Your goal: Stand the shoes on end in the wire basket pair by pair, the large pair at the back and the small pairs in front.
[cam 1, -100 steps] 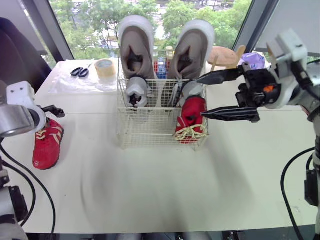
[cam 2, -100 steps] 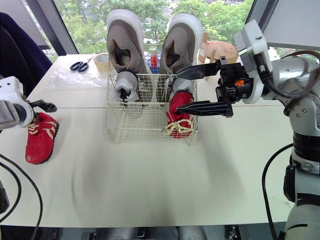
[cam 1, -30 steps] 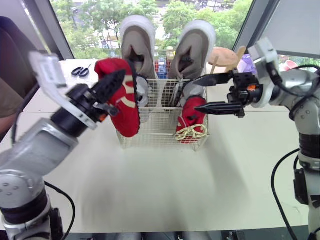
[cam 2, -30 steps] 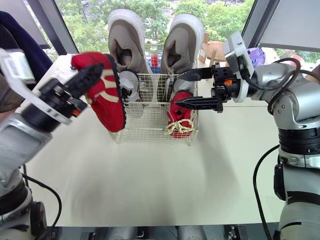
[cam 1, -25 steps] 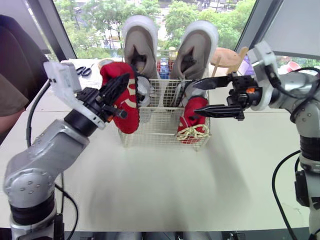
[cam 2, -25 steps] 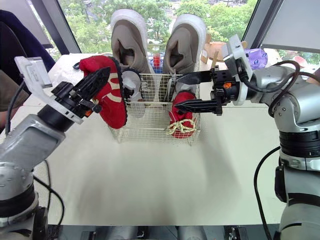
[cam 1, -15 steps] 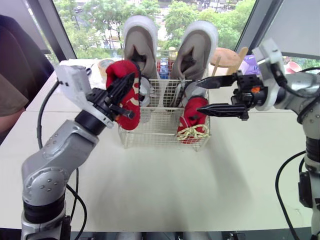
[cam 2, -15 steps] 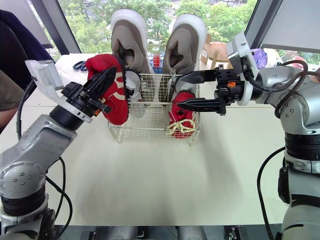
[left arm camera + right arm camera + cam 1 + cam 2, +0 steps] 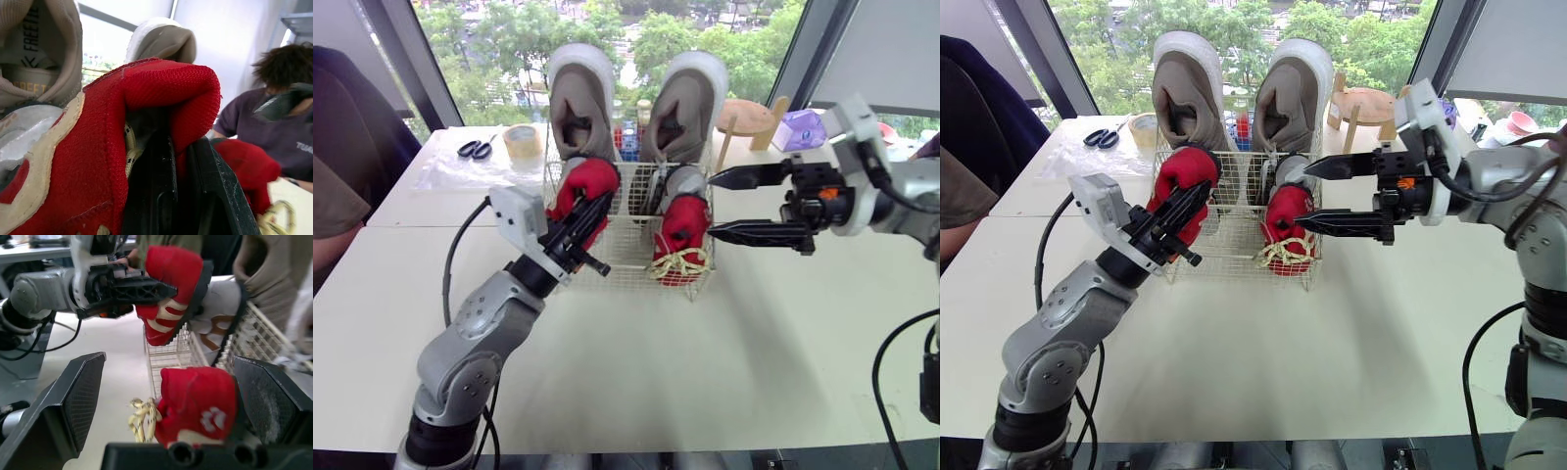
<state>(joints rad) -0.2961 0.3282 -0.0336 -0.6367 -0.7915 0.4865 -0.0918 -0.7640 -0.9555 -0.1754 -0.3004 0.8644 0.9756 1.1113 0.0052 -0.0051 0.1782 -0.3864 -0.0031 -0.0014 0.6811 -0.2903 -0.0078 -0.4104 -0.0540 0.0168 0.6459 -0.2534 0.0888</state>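
A white wire basket (image 9: 628,257) stands mid-table. Two large beige shoes (image 9: 579,103) (image 9: 690,98) stand on end at its back. A small red shoe (image 9: 683,227) with loose yellow laces stands on end at the front right, and a grey shoe (image 9: 682,182) is behind it. My left gripper (image 9: 600,212) is shut on the collar of the second red shoe (image 9: 581,186), held on end at the basket's front left with its top above the rim. My right gripper (image 9: 710,205) hangs open just right of the basket, beside the standing red shoe (image 9: 195,401).
Scissors (image 9: 474,149) and a tape roll (image 9: 522,142) lie on a plastic sheet at the back left. A wooden stool (image 9: 749,116) and a purple box (image 9: 800,129) are at the back right. A person (image 9: 342,171) sits at the left edge.
My left gripper has picked up the red shoe from the table at the far left and carried it rightwards to the basket's front left. My right gripper stays open beside the basket.
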